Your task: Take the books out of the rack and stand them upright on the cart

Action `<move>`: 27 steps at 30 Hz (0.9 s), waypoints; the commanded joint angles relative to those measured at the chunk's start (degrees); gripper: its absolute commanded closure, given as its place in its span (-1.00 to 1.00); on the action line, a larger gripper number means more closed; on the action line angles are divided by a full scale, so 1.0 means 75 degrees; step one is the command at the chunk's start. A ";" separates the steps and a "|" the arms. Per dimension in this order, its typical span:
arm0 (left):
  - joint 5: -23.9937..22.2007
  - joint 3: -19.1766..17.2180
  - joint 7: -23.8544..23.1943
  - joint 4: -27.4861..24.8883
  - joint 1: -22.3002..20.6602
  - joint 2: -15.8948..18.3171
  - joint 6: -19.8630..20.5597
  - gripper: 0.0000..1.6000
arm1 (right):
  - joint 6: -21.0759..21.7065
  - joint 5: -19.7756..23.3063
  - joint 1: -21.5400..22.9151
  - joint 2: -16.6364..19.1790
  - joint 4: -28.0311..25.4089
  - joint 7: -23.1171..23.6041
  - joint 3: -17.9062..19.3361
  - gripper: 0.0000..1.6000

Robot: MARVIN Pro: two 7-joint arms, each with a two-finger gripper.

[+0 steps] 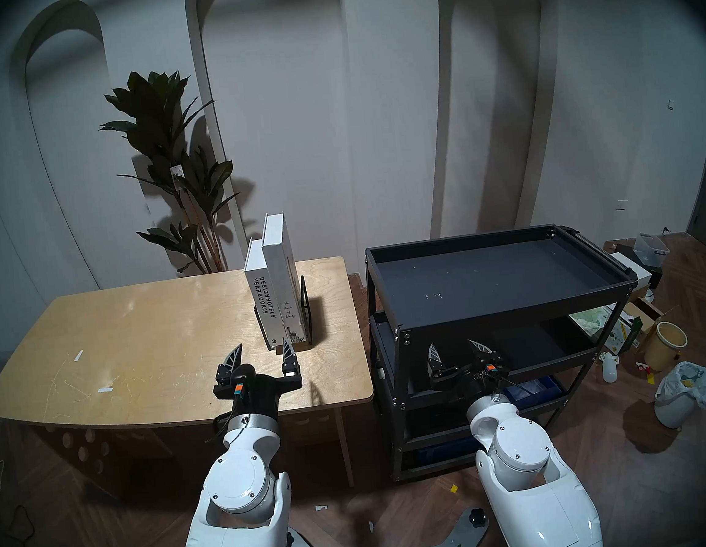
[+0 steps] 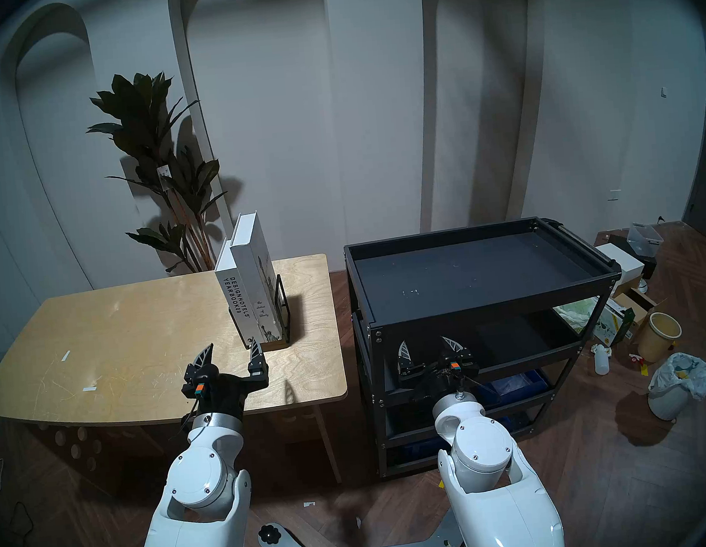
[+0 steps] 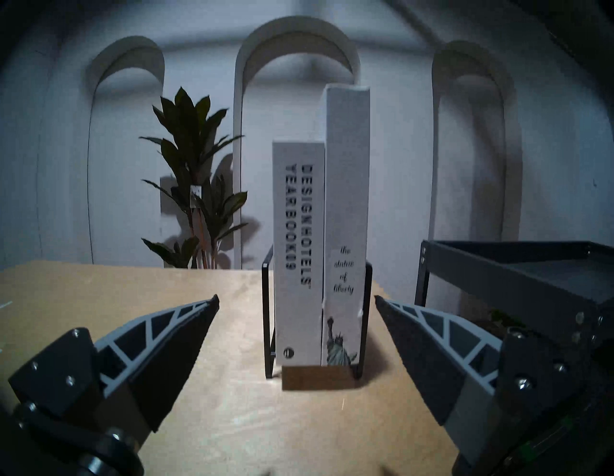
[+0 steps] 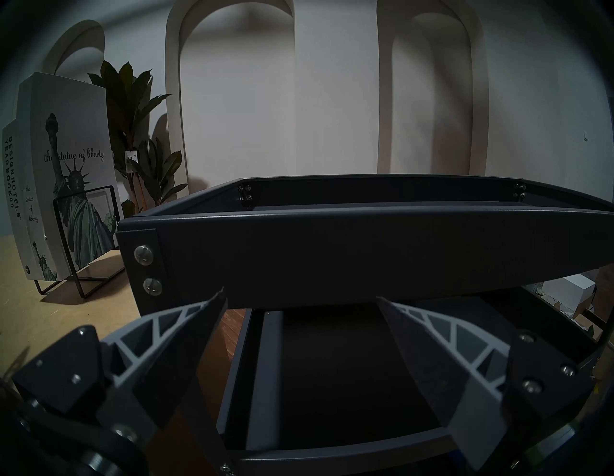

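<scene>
Ahead of the left gripper [image 3: 295, 300], whose fingers are spread wide, bare wooden table [image 3: 99, 299] runs up to the two books [image 3: 319, 249] standing in the wire rack [image 3: 267, 319], whose upright ends flank them closely. In front of the right gripper [image 4: 300, 297], also spread, the cart [image 4: 332, 252] front rim blocks the way; above that rim the tray top lies free.

On the wooden table [image 1: 136, 349], at eleven o'clock from the robot, the rack [image 1: 306, 313] is stood with both books [image 1: 276, 290] upright inside, a plant [image 1: 177, 175] behind at eleven, the cart [image 1: 492, 280] placed at one o'clock, right of the table.
</scene>
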 commanded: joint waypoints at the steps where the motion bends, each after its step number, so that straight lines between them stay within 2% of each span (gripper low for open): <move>1: 0.0100 0.0500 0.0342 -0.0910 0.0193 0.0144 -0.0225 -1.00 | -0.0040 0.0024 -0.0064 0.0085 -0.0332 0.0062 0.0049 -1.00; 6: 0.0204 0.0826 0.0777 -0.1323 0.0314 0.0303 0.0037 -1.00 | -0.0101 0.0172 -0.0169 0.0119 -0.0529 0.0160 0.0085 -1.00; 7: 0.0243 0.0856 0.0833 -0.1545 0.0344 0.0324 0.0223 -1.00 | -0.0085 0.0209 -0.0182 0.0145 -0.0625 0.0219 0.0082 -1.00; 13: 0.0625 0.0986 0.0982 -0.1915 -0.0104 0.0304 0.0729 -1.00 | -0.0131 0.0185 -0.0033 0.0253 -0.1159 0.0268 0.0138 -1.00; 16: 0.0740 0.1079 0.0992 -0.2183 -0.0303 0.0315 0.1212 -1.00 | -0.0075 0.0177 -0.0021 0.0306 -0.1491 0.0248 0.0237 -1.00; 18: 0.0900 0.1185 0.0905 -0.2188 -0.0652 0.0322 0.1695 -1.00 | -0.0004 0.0174 -0.0018 0.0384 -0.1710 0.0273 0.0326 -1.00; 19: 0.0900 0.1185 0.0905 -0.2188 -0.0652 0.0322 0.1695 -1.00 | -0.0004 0.0174 -0.0018 0.0384 -0.1710 0.0273 0.0326 -1.00; 27: 0.1466 0.1356 0.0699 -0.2267 -0.1369 0.0205 0.3108 -1.00 | 0.0158 0.0166 -0.0074 0.0493 -0.1865 0.0320 0.0466 -1.00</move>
